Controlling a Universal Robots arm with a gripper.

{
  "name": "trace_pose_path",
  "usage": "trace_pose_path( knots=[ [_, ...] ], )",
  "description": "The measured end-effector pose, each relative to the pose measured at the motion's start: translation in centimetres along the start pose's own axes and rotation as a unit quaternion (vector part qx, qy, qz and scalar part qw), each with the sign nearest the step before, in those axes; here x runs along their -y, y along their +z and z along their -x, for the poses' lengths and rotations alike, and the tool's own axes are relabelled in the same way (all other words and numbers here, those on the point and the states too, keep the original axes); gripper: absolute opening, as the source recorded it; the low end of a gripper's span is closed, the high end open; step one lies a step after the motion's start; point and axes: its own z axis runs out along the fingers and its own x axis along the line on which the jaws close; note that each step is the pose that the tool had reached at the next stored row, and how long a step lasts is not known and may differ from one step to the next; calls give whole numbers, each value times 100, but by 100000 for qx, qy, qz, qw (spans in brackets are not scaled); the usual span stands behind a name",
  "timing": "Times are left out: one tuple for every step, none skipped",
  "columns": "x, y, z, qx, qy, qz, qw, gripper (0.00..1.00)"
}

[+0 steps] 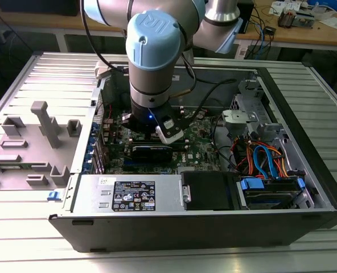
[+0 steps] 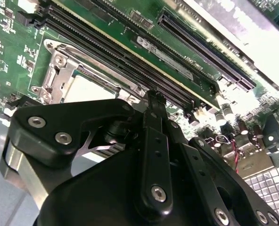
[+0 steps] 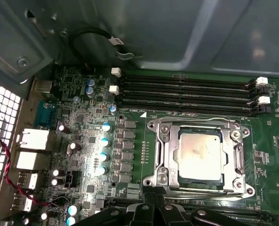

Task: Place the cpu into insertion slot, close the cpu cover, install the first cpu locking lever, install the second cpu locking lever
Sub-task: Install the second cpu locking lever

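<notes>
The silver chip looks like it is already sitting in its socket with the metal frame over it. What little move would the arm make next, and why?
Probably a small shift toward the socket's edge to catch a locking lever: the cpu sits in the insertion slot, the cpu cover lies flat around it, and the tool hovers just beside the frame.

Ribbed metal table (image 1: 328, 96); on it open computer case (image 1: 214, 224), grey fixture (image 1: 37, 142).
</notes>
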Motion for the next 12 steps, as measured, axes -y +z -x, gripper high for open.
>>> trace_pose_path(
  knots=[
    [-3,6,1,56,158,101,100000,11],
    [-3,8,1,66,233,139,100000,11],
    [-3,14,0,94,306,209,99999,11],
    [-2,19,-1,111,326,278,99999,11],
    [-1,25,-2,127,345,411,99998,11],
    [0,29,-2,139,358,515,99998,11],
    [1,33,-3,148,363,603,99997,11],
    [2,37,-10,149,358,691,99997,11],
    [2,38,-17,155,351,824,99996,11],
    [2,40,-18,159,339,913,99995,11],
    [2,44,-20,171,340,998,99994,11],
    [4,48,-22,178,350,1168,99992,11]
  ],
)
